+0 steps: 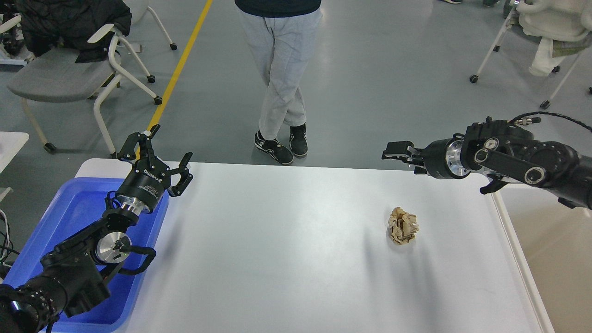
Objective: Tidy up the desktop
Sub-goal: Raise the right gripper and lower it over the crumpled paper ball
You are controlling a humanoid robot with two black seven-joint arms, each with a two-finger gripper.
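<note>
The white desktop [286, 259] fills the middle of the head view. A crumpled brown paper ball [403, 225] lies on its right half. My left gripper [170, 145] is open and empty, raised over the desktop's far left corner, beside the blue tray. My right gripper [394, 151] hangs above the desktop's far right edge, pointing left, well above and behind the paper ball. It is seen side-on, so I cannot tell its two fingers apart. Nothing shows between them.
A blue plastic tray [69, 217] lies on the desktop's left end under my left arm. A beige bin [555, 249] stands off the right edge. A person [280, 83] stands just behind the far edge. Wheeled chairs [69, 78] stand at back left and back right.
</note>
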